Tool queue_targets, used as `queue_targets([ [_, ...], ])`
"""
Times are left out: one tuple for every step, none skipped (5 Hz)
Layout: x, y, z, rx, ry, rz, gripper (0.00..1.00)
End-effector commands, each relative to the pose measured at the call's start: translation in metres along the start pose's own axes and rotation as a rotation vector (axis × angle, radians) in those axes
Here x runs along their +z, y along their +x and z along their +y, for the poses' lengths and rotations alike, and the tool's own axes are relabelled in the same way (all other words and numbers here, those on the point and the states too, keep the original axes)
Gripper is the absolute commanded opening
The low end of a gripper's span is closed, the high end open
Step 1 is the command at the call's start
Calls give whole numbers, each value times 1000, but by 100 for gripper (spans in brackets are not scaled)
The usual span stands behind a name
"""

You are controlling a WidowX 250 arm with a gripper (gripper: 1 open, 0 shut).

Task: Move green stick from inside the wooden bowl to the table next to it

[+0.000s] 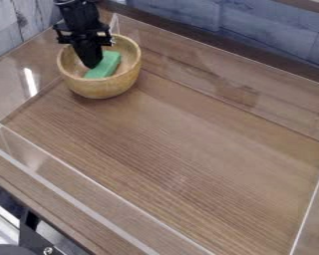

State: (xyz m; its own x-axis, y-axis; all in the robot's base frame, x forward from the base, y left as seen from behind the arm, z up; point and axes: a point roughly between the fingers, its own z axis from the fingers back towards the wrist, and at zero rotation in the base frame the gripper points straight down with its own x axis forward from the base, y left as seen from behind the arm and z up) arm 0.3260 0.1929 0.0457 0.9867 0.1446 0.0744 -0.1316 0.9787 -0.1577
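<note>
Camera view: you look down on the table (pixel 175 149) from above, and the wooden bowl (pixel 107 91) is your landmark. Nearest you, well apart from the bowl and down toward the lower left corner of your view, there is a dark piece of equipment (pixel 27 235), cut off by the edge, so you cannot tell exactly what it is. A pale, clear-looking border (pixel 53 164) slants between that equipment and the wood, running on the near side of the bowl. Brown wood grain spreads out on the near side of the bowl and away to its right, with a soft sheen on the surface. Coming up to the bowl itself, you see it standing upright on the table, its light tan wall facing you. Your green stick (pixel 107 66) lies inside it, slanting, with its upper end toward the bowl's far right side. Just to the left of the stick, the dark gripper (pixel 89 63) reaches down into the bowl from the far side. Its claw is clenched, but the fingertips are too small and dark for you to tell whether they grip the stick. Beyond the bowl, far to its right, a dark blue patterned surface (pixel 262 28) runs past the table's far edge.
</note>
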Motion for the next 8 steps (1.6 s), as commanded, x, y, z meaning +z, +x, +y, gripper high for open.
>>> queue_targets([
  [27,2,11,-14,16,-60,0],
  [35,3,6,-76,-4,-65,0],
  [42,5,2,-138,-25,-68,0],
  [47,13,0,-125,-29,-80,0],
  [54,20,-3,-110,-33,-93,0],
  [60,23,-7,-78,-29,-102,0],
  [64,26,-11,-49,-26,-108,0],
  [57,21,-16,-100,-31,-98,0],
])
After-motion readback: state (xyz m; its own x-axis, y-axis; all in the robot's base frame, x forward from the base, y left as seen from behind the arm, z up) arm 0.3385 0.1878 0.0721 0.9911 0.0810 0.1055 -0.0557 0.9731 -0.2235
